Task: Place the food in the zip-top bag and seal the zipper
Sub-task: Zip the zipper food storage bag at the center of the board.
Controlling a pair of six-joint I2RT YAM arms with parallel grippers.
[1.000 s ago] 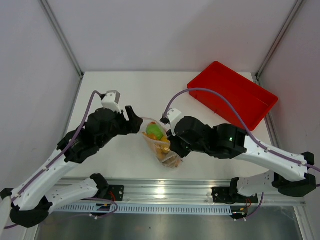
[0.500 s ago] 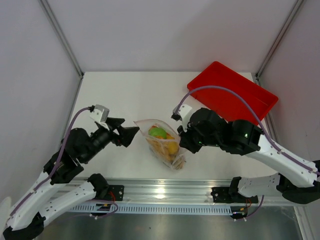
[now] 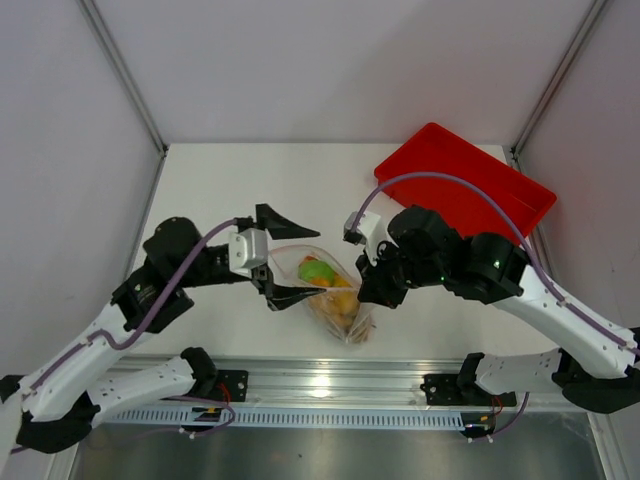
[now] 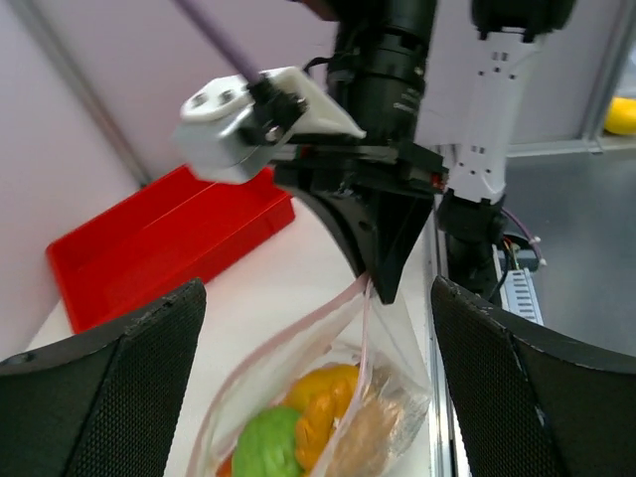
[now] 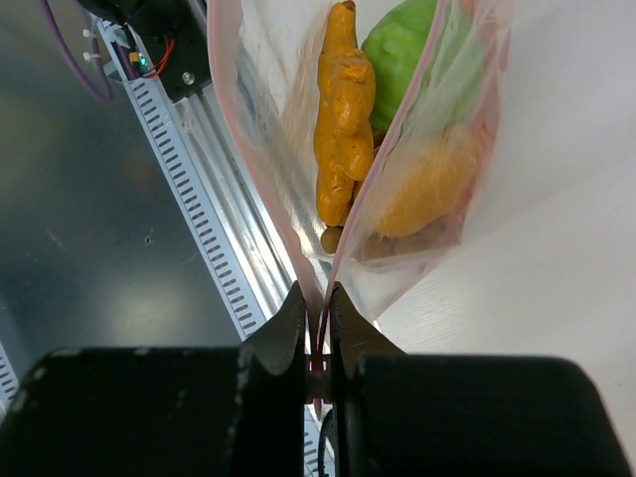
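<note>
Well, my right gripper pinches the bag by its pink zipper at three o'clock — food inside. My left gripper gapes wide at nine o'clock; the bag hangs toward six o'clock above the table.

Bright, even light casts soft shadows; glare streaks the metal rail; wrist-view foregrounds are blurred.

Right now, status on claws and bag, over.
Left claw open beside bag. Right claw shut on bag corner. Food inside, mouth unsealed. Nothing blocking.
</note>
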